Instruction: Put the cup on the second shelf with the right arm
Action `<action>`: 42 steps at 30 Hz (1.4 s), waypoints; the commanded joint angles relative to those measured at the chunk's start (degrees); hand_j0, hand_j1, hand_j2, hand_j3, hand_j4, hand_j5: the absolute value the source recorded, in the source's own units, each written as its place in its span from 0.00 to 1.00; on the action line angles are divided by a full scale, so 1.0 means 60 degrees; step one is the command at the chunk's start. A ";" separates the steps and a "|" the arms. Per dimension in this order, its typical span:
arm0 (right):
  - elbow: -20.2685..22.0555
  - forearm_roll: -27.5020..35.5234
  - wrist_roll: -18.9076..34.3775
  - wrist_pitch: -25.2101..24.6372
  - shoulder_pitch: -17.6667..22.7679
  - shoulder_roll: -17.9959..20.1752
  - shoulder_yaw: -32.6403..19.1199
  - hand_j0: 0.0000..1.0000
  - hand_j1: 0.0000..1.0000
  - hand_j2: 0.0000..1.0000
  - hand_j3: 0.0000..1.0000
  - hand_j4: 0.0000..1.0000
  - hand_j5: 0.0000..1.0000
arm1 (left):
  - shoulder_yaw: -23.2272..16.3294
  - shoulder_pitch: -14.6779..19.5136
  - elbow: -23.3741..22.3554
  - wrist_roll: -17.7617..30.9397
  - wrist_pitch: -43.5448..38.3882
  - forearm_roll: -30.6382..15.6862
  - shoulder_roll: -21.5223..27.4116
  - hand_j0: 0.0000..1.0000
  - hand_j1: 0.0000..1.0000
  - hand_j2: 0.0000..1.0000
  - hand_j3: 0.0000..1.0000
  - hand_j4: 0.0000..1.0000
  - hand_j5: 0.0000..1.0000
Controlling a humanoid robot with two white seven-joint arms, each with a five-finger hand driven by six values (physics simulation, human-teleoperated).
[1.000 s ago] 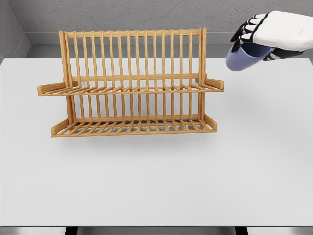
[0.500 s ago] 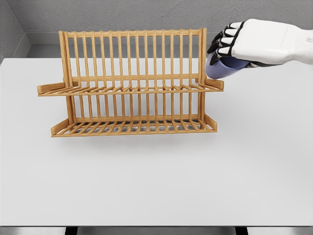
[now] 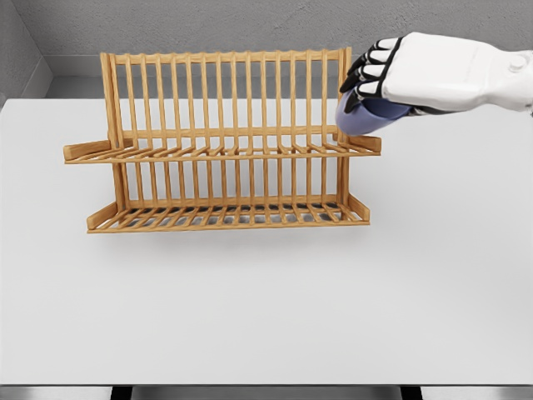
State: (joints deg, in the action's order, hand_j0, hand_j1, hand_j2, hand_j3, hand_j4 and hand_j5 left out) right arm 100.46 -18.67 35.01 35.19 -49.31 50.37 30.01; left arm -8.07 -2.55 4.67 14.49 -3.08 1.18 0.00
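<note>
A wooden two-tier dish rack (image 3: pixel 225 142) stands on the white table (image 3: pixel 266 300), left of centre. My right hand (image 3: pixel 371 79) comes in from the right edge and is shut on a blue-purple cup (image 3: pixel 362 118). The cup is tilted on its side, its closed bottom pointing left and down. It hangs just above the right end of the rack's upper shelf (image 3: pixel 358 146), beside the rack's right upright. Whether the cup touches the shelf is unclear. My left arm is out of view.
The rack's lower shelf (image 3: pixel 229 217) sits close to the table top. A grey wall (image 3: pixel 208 25) rises behind the table's far edge.
My right hand has carried the cup leftward and slightly down, from the upper right of the picture to the right end of the rack's upper shelf.
</note>
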 commanded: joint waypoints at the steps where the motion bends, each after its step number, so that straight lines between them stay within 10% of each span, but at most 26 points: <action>1: 0.0000 0.0051 -0.0001 -0.0032 0.0000 -0.0119 0.0038 0.64 0.64 0.64 0.64 0.64 0.64 | -0.0002 0.0000 -0.0002 0.0002 0.0000 -0.0005 0.0000 1.00 1.00 1.00 1.00 1.00 1.00; 15: 0.0000 0.0022 -0.0001 -0.0032 -0.0029 -0.0251 0.0990 0.64 0.64 0.64 0.64 0.64 0.64 | -0.0002 0.0000 -0.0002 0.0002 0.0000 0.0009 0.0000 1.00 1.00 1.00 1.00 1.00 1.00; 16: 0.0000 0.0022 -0.0001 -0.0032 -0.0029 -0.0236 0.0990 0.69 0.69 0.69 0.69 0.69 0.69 | -0.0002 0.0000 -0.0002 0.0002 0.0000 0.0009 0.0000 1.00 1.00 1.00 1.00 1.00 1.00; 17: 0.0000 0.0022 -0.0001 -0.0032 -0.0029 -0.0222 0.0990 1.00 1.00 1.00 1.00 1.00 1.00 | -0.0002 0.0000 -0.0002 0.0002 -0.0015 -0.0005 0.0000 1.00 1.00 1.00 1.00 1.00 1.00; 18: 0.0000 0.0022 -0.0001 -0.0032 -0.0058 -0.0222 0.0946 1.00 1.00 1.00 1.00 1.00 1.00 | -0.0002 0.0000 -0.0002 0.0002 0.0000 0.0009 0.0000 1.00 1.00 1.00 1.00 1.00 1.00; 25: -0.0102 0.0109 -0.0001 -0.0032 -0.0088 -0.0251 -0.1705 1.00 1.00 1.00 1.00 1.00 1.00 | -0.0002 0.0000 -0.0002 0.0002 0.0000 -0.0005 0.0000 1.00 1.00 1.00 1.00 1.00 1.00; 33: -0.2534 0.0095 -0.0001 -0.0032 0.3075 0.0584 -0.4254 1.00 1.00 1.00 1.00 1.00 1.00 | -0.0002 0.0000 -0.0002 0.0002 0.0000 -0.0005 0.0000 1.00 1.00 1.00 1.00 1.00 1.00; 37: -0.2402 0.0036 -0.0001 -0.0032 0.3866 -0.1188 -0.4196 1.00 1.00 1.00 1.00 1.00 1.00 | -0.0002 0.0000 -0.0002 0.0002 0.0000 0.0009 0.0000 1.00 1.00 1.00 1.00 1.00 1.00; 42: -0.2080 -0.0183 -0.0001 -0.0032 0.4893 -0.1745 -0.4122 1.00 1.00 1.00 1.00 1.00 1.00 | -0.0002 0.0000 -0.0002 0.0002 0.0000 -0.0005 0.0000 1.00 1.00 1.00 1.00 1.00 1.00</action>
State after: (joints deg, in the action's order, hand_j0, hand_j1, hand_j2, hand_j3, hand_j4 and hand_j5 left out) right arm 87.74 -19.55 35.04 35.21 -19.95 41.57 5.26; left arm -8.07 -2.55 4.67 14.49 -3.08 1.17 0.00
